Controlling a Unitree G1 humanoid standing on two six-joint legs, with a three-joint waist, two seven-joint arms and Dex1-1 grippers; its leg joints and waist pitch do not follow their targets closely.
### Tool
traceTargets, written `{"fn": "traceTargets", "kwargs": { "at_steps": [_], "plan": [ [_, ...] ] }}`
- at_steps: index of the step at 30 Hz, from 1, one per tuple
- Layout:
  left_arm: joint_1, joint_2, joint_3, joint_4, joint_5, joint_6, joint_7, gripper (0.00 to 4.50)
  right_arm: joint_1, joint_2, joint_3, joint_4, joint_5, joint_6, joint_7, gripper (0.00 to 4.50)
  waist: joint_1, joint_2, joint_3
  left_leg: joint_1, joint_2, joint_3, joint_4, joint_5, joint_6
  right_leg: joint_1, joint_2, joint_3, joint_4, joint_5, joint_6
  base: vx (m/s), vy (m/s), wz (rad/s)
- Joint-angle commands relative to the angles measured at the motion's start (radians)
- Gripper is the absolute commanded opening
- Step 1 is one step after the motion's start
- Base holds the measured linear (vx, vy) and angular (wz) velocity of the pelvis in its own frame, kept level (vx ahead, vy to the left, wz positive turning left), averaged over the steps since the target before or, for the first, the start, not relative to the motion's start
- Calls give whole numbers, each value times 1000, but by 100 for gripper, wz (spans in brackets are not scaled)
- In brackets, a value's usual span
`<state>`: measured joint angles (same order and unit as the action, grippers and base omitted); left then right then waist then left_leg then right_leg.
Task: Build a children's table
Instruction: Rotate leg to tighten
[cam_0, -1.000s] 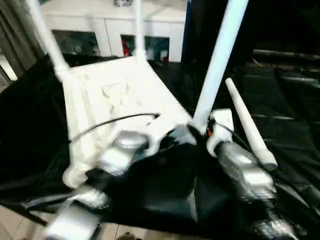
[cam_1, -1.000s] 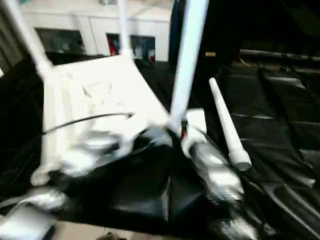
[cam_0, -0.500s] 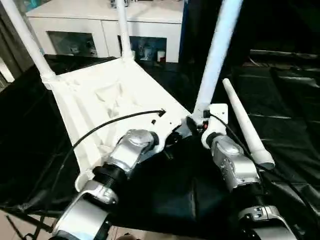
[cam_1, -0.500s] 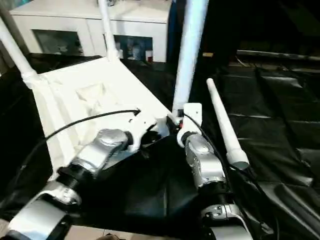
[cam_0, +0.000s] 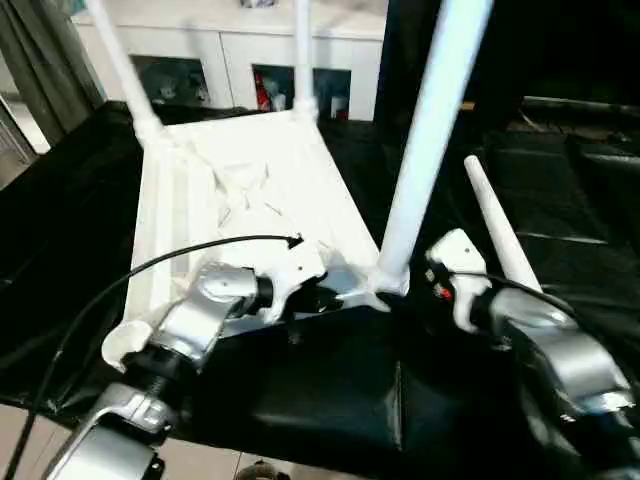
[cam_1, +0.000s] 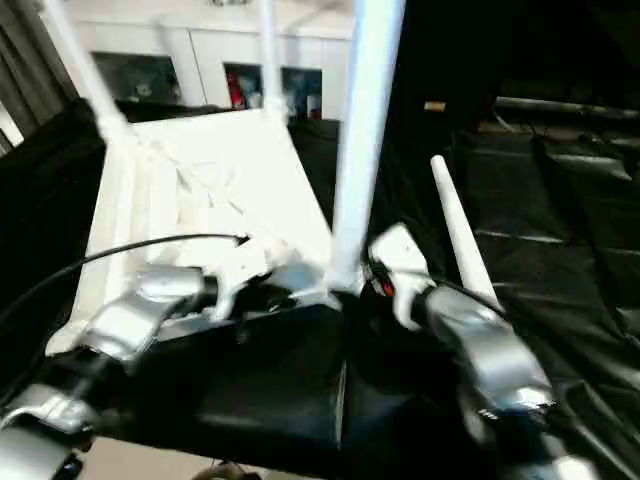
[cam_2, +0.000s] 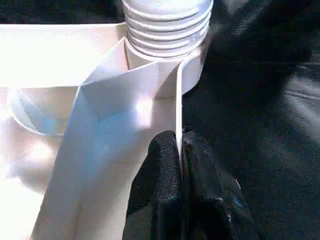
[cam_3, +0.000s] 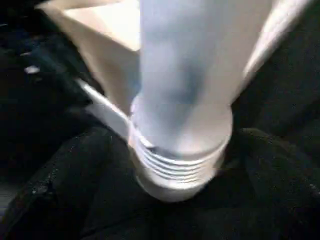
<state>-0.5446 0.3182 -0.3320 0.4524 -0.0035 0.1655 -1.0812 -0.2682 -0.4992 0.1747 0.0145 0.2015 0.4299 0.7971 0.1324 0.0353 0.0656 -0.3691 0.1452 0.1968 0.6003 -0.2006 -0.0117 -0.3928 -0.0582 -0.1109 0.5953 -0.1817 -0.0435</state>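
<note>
Since a moment ago, the right gripper (cam_0: 425, 290) has backed off the near upright white tubular leg (cam_0: 430, 130); its fingers are spread wide. The left gripper (cam_2: 181, 165) is clenched on the thin edge of the small white plastic table's upturned ribbed top (cam_0: 250, 190), which lies on the black sheet (cam_0: 560, 180). A loose white leg (cam_0: 500, 235) lies beside it.
</note>
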Motion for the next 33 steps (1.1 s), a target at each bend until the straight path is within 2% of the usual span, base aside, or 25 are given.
{"fn": "traceTargets", "kwargs": {
  "at_steps": [1,5,7,12,18,23,24,28,32,33],
  "plan": [
    [-10,-6,-2,-76,-42,-34,-42,0,-12,3,7,-22,4,13,4,445,0,-10,-72,10,106,-51,-64,-101,98,52,-131,80,-72,-201,-153,0,0,0],
    [10,6,-8,-118,-54,-21,-67,0,-33,26,4,-14,3,34,-24,445,4,-8,-74,13,108,-52,-64,-94,84,49,-129,80,-70,-200,-160,0,0,0],
    [18,11,-11,-130,-59,-19,-74,0,-35,28,11,-15,0,37,-18,445,10,-8,-76,13,109,-52,-63,-83,83,48,-128,81,-65,-168,-164,0,0,0],
    [25,17,-9,-141,-56,-13,-82,0,-31,26,15,-10,1,40,-6,445,12,-8,-77,8,106,-52,-60,-68,92,52,-130,80,-60,-127,-171,0,0,0],
    [29,18,-6,-145,-50,-9,-85,0,-25,28,7,-14,5,51,-8,388,11,-7,-76,11,107,-52,-60,-84,84,51,-129,80,-65,-160,-161,0,0,0],
    [29,15,-6,-142,-49,-7,-83,0,-22,34,4,-17,10,48,-10,357,11,-5,-75,9,106,-52,-60,-79,87,51,-129,80,-63,-145,-165,0,0,0],
    [29,14,-6,-142,-49,-6,-83,0,-21,35,4,-17,11,47,-10,336,11,-6,-76,9,106,-52,-59,-79,86,52,-128,79,-63,-146,-164,0,0,0],
    [32,14,-5,-141,-51,-3,-84,0,-16,51,5,-11,12,46,-19,307,10,-5,-77,10,108,-53,-60,-78,84,51,-129,79,-62,-140,-166,0,0,0],
    [18,0,9,-104,-28,33,-20,0,-18,114,-25,41,-7,47,-124,278,5,-5,-75,9,107,-54,-62,-86,76,51,-129,79,-63,-151,-170,0,0,0],
    [0,-30,31,-61,-12,52,58,0,-34,176,-63,102,-31,48,-249,276,2,-6,-73,10,105,-53,-62,-95,67,49,-130,80,-67,-169,-171,0,0,0]
  ]
}}
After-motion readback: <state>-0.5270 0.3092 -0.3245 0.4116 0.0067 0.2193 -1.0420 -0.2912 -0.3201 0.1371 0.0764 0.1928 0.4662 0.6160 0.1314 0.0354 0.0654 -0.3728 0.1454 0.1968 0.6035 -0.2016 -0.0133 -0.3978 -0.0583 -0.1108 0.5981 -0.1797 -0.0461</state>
